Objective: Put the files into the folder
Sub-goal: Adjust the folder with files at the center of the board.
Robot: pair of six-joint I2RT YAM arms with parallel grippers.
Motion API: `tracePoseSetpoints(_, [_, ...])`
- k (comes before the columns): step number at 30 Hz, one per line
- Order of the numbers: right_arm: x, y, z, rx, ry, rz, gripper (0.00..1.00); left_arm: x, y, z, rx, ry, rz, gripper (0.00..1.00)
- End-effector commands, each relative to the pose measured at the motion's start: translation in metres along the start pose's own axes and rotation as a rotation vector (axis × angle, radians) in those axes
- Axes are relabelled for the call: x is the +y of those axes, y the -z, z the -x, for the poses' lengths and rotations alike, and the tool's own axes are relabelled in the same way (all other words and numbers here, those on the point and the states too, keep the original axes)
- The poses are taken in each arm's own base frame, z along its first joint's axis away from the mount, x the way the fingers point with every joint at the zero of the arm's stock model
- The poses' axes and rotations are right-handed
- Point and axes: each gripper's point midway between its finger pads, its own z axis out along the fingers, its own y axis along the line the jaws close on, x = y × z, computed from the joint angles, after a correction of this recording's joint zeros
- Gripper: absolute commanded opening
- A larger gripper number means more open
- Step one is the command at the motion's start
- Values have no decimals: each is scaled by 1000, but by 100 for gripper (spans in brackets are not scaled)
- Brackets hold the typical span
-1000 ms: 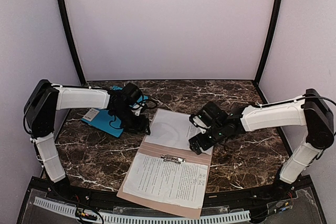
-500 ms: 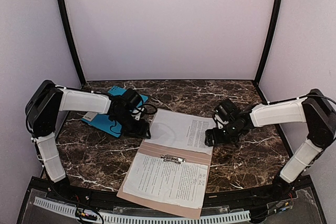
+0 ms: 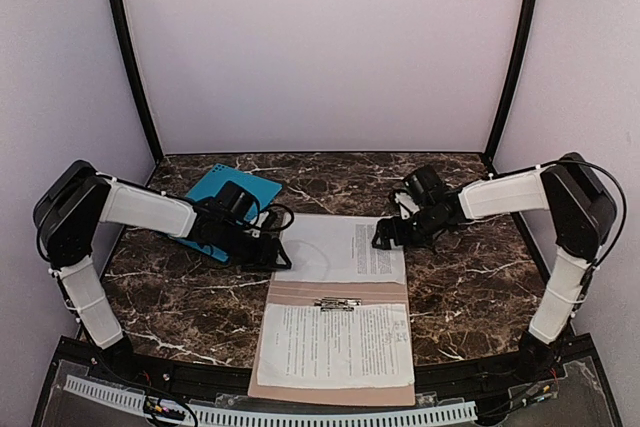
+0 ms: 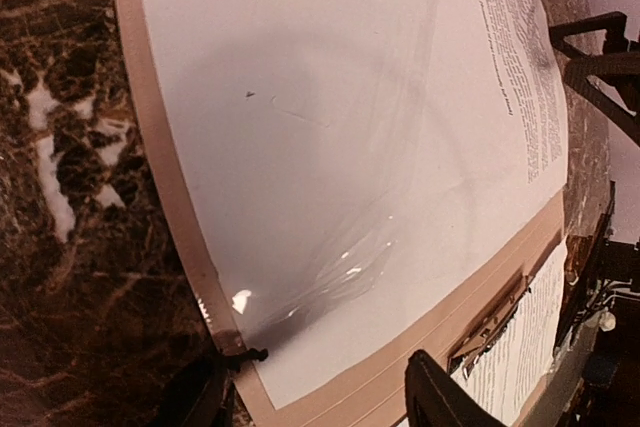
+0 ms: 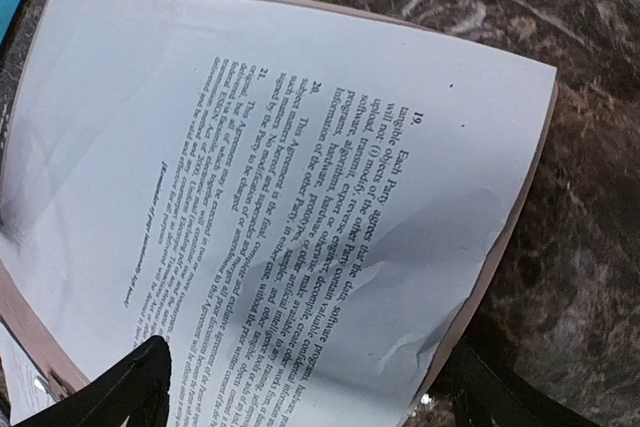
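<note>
Now, on the dark marbled worktop, a tan folder spread open and flat, its fold running left to right, just ahead of the arm bases. Files on both halves. Near sheet densely printed, held at its top edge under the metal clip beside the fold. Far sheet on the far half, mostly blank toward the left, with a block of small black text down its right side and a thin border of tan card around it.

Left fingers low at the far half's left edge, close to the fold. From the left wrist: parted to a middling width, one finger out over the marble, the other over the card near the clip, with the folder's border and the sheet's corner between them. Nothing pinched; a small rumple in the paper just there. Contact with the card impossible to tell.

Right fingers at the right edge of the same half. From the right wrist: spread wide, one finger over the printed text, the other past the right edge above the marble, with the sheet's edge and the card rim between. A slight dent in the paper near that edge; no hold on anything.

Teal folder at the back left, partly under the left arm, near the tan one.
</note>
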Motion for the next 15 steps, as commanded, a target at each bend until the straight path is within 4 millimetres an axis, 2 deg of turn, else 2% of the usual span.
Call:
tracePoseSetpoints(1, [-6,-29,-18,147,16,91,92,1,-12,-43,100,110,-91,58])
tracePoseSetpoints(4, [-2,-37,-4,148,37,140,89,0,-9,-47,71,136,-118,58])
tracePoseSetpoints(7, [-2,-39,8,138,45,169,88,-5,-6,-39,14,169,-159,58])
tracePoseSetpoints(10, [-13,-31,16,122,32,149,90,4,-5,-41,-5,209,-117,58])
tracePoseSetpoints(12, [-24,-22,13,121,9,133,93,15,-3,-50,11,256,-55,59])
tracePoseSetpoints(15, [-38,-11,0,134,-25,124,95,22,1,-59,23,297,-27,60])
